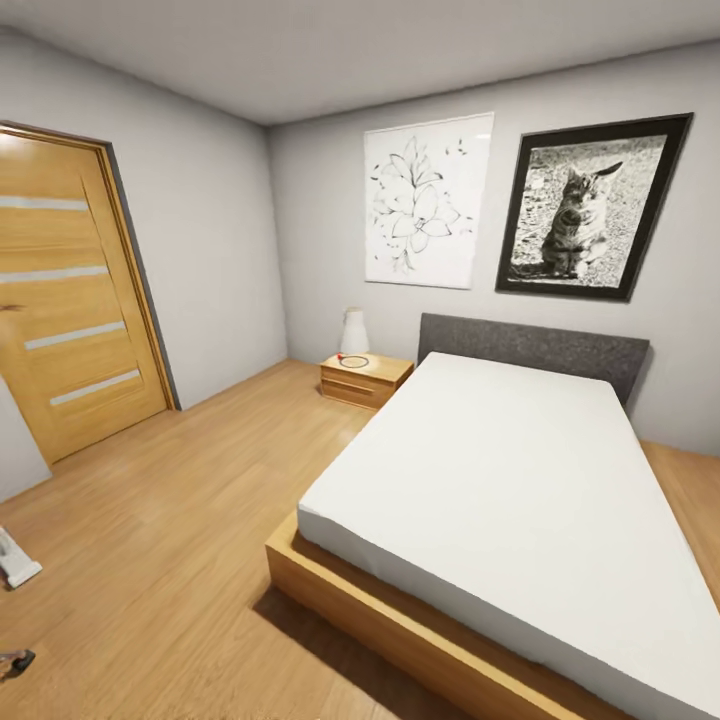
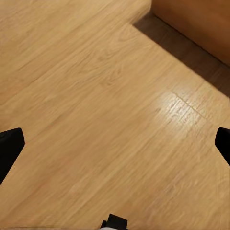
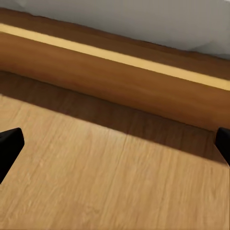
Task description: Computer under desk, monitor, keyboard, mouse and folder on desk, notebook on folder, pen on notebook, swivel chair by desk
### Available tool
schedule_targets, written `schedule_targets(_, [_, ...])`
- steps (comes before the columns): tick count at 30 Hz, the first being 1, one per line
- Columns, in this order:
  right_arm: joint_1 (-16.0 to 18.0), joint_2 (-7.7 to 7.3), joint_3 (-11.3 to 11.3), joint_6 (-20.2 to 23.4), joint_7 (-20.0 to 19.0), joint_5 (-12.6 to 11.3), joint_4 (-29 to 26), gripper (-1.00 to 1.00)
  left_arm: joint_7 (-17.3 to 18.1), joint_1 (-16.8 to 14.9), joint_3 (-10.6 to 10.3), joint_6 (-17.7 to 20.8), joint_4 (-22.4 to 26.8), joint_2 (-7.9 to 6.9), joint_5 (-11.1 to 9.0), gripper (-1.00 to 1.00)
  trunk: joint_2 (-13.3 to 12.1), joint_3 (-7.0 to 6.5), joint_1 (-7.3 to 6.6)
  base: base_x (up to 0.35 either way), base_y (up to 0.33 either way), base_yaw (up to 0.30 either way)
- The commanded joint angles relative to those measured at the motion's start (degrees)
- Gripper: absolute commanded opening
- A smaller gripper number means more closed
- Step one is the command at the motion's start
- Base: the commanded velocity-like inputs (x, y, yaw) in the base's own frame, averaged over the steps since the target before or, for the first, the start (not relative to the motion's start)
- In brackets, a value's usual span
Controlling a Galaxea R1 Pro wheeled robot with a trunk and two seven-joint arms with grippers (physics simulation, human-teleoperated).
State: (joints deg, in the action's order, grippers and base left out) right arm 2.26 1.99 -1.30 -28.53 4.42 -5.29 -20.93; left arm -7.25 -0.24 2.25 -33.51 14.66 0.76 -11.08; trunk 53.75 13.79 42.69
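Only a desk foot and a chair caster show at the left edge of the head view, and no computer is in sight, so where the task's other things lie cannot be told from here; the robot appears to be in transit through the bedroom, and the step in hand is most likely finding the workspace. The head view takes in a bed [image 1: 520,500] with a white mattress, a nightstand [image 1: 365,378] with a white lamp [image 1: 354,331], a wooden door [image 1: 70,300] and two wall pictures [image 1: 430,200], of which the wrist cameras catch only the bed. The left claw [image 2: 115,143] has its dark fingertips [image 2: 9,148] at opposite edges of its view, spread wide and empty, with bare floor [image 2: 96,105] straight ahead of it and a corner of the bed frame [image 2: 196,24] beyond. The right claw [image 3: 115,148] is likewise spread wide and holds nothing; ahead of it runs the side of the bed frame [image 3: 115,81] with the mattress edge [image 3: 143,19] above, closer than the head view suggests. The next move probably calls for turning the base away from the bed until the desk comes fully into view, keeping both arms clear of the frame while it swings.
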Motion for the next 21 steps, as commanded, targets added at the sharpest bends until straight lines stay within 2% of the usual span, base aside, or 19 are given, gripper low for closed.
schedule_targets(1, [0.0, 0.03, -0.1, -0.2, -0.2, -0.4, 0.0, 1.0, 0.0, 0.0, 0.2, -0.1, 0.0, 0.04, 0.1, 1.0, 0.1, 0.07, 0.01, 0.0, 0.0, 0.28])
schedule_targets(14, [0.0, 0.11, -0.1, -0.2, -0.2, -0.4, 0.1, 1.0, 0.0, 0.0, 0.2, -0.1, 0.0, 0.04, 0.1, 1.0, 0.1, 0.07, 0.01, 0.01, 0.0, 0.28])
schedule_targets(21, [0.0, 0.33, 0.0, -0.2, -0.2, -0.3, 0.1, 1.0, 0.0, 0.0, 0.2, -0.1, 0.0, 0.04, 0.1, 1.0, 0.1, 0.07, 0.01, 0.195, 0.0, 0.282])
